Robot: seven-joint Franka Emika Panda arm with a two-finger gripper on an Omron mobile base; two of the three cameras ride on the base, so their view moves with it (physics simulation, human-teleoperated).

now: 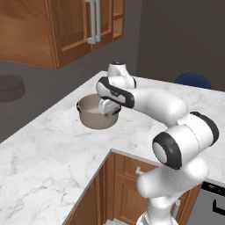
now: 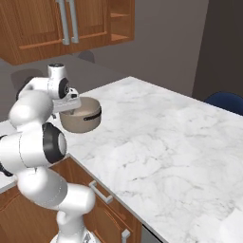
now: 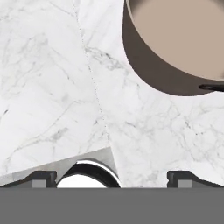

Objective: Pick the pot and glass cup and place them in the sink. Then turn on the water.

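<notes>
Your gripper (image 3: 111,179) hangs above the pot (image 1: 97,112) on the marble tabletop (image 1: 52,145), jaws wide and empty. You're lined up beside its rim, so judge this as the approach for 1 grasp

We count one pot (image 1: 97,112), round and taupe-grey with a pale inside, standing on the one white marble counter (image 1: 52,145). On the pot we make out two small black side handles (image 1: 115,113). Above and behind the pot hangs one run of wooden wall cabinets (image 1: 66,26), carrying two long metal bar handles (image 1: 93,22) side by side. Below the counter's edge, nearer us than the pot, we count two short metal pulls (image 2: 100,192) on the wooden fronts. Beyond the counter's far edge from the pot sits one blue chair back (image 1: 192,80).
</notes>
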